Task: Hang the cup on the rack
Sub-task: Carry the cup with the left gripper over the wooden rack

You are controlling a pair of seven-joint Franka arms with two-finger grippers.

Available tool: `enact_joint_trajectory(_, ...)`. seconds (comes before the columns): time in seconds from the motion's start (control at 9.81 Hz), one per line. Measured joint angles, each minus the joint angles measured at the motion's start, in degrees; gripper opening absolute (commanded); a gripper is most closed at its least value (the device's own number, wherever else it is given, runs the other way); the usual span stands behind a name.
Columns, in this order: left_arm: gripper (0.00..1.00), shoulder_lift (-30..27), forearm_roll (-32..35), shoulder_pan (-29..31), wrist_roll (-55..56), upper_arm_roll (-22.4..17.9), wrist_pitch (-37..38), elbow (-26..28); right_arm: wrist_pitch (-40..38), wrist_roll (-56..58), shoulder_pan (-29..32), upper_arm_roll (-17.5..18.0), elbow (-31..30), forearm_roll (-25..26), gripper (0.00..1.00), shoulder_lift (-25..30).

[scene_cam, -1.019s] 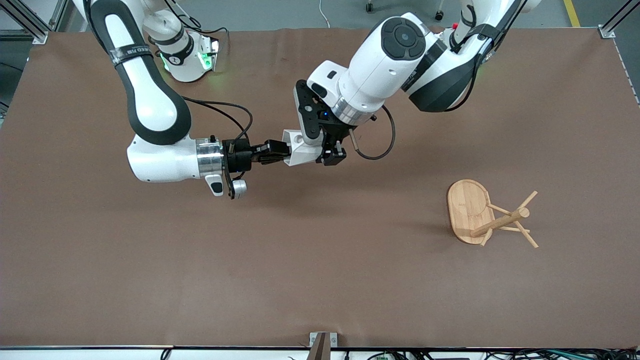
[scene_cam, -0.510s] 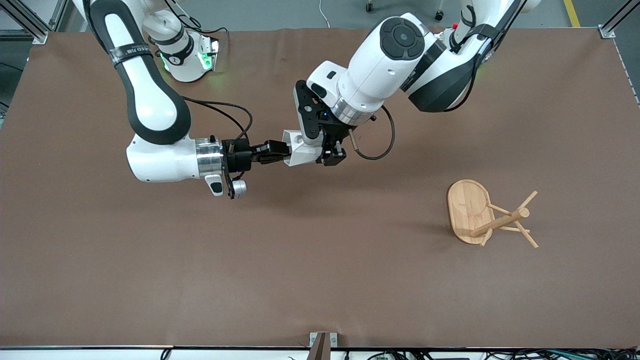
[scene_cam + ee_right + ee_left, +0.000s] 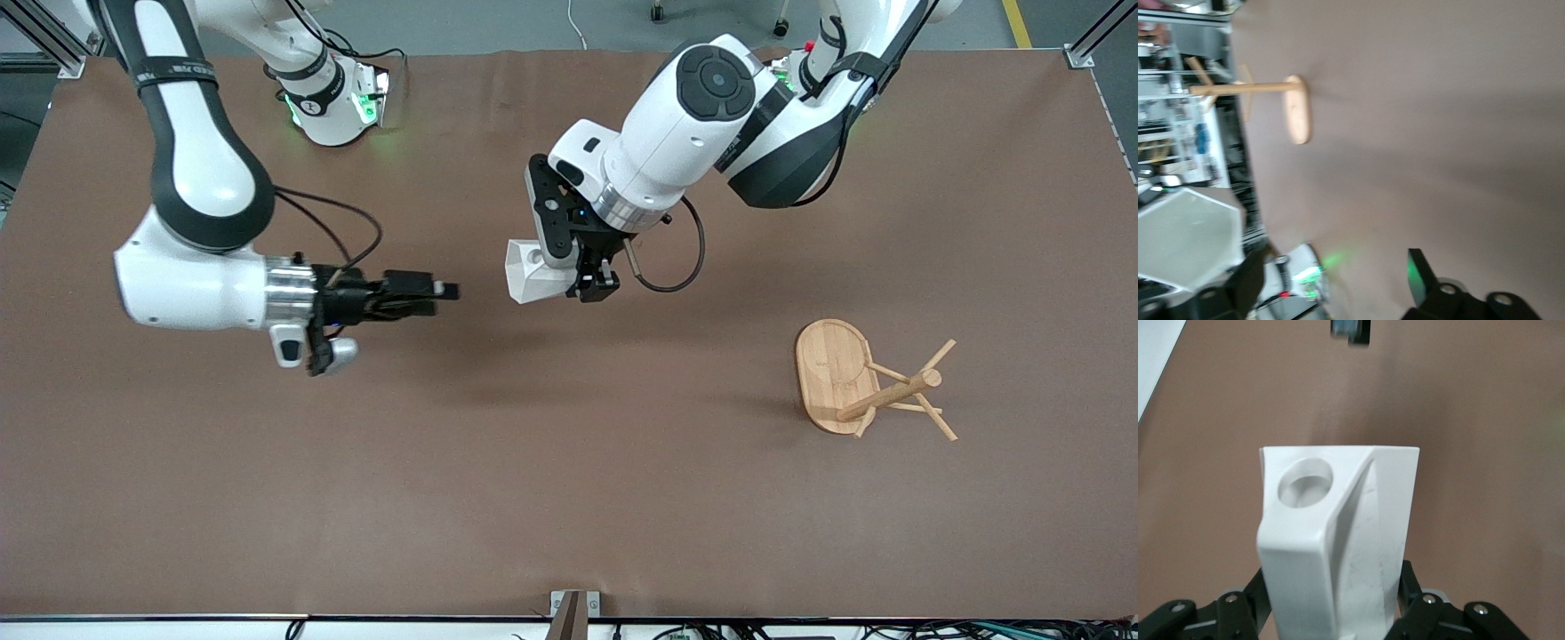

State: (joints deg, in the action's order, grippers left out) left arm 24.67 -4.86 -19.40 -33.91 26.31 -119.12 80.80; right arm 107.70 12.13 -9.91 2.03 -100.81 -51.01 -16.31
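The white faceted cup [image 3: 533,271] hangs above the middle of the table, held by my left gripper [image 3: 582,277], which is shut on it. In the left wrist view the cup [image 3: 1338,547] fills the middle, its handle hole facing the camera, with the black fingers [image 3: 1415,587] on both sides of it. My right gripper [image 3: 440,292] is open and empty, apart from the cup, toward the right arm's end. The bamboo rack [image 3: 867,380] stands toward the left arm's end, nearer the front camera than the cup. It also shows in the right wrist view [image 3: 1265,93], as does the cup's rim [image 3: 1185,243].
The brown table [image 3: 569,498] carries only the rack. The arms' bases [image 3: 333,98] stand along the table's edge farthest from the front camera. A metal bracket [image 3: 573,609] sits at the table's nearest edge.
My right gripper has let go of the cup, opened and drawn back toward the right arm's end. The left gripper keeps the cup and has shifted slightly.
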Motion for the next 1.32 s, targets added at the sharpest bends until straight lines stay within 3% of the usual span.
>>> enact_joint_trajectory(0.31, 0.01, 0.69, 0.06, 1.4, 12.47, -0.39, -0.02, -0.01, 0.15, -9.75, 3.87, -0.51, 2.21, 27.71, 1.0, 3.24)
enact_joint_trajectory(0.51, 0.01, 0.52, 2.61, 3.25, 21.35, -0.4, 0.92, -0.33, -0.54, -13.11, 6.12, -0.62, 5.4, 43.42, 1.0, 6.02)
enact_joint_trajectory(0.82, 0.01, -2.7, 3.71, 9.27, 27.71, -0.42, 8.28, -1.08, -11.37, -14.25, 10.36, -1.23, 13.0, 50.41, 1.0, 9.45)
enact_joint_trajectory(1.12, 0.01, -7.41, 3.82, 14.46, 28.95, -0.58, 18.88, -1.25, -21.0, -13.95, 10.07, -6.15, 14.09, 51.07, 1.0, 15.81)
enact_joint_trajectory(1.32, 0.01, -9.42, 3.76, 19.75, 29.56, -0.59, 23.16, -0.64, -22.25, -13.95, 10.18, -6.22, 14.41, 51.08, 1.0, 16.4)
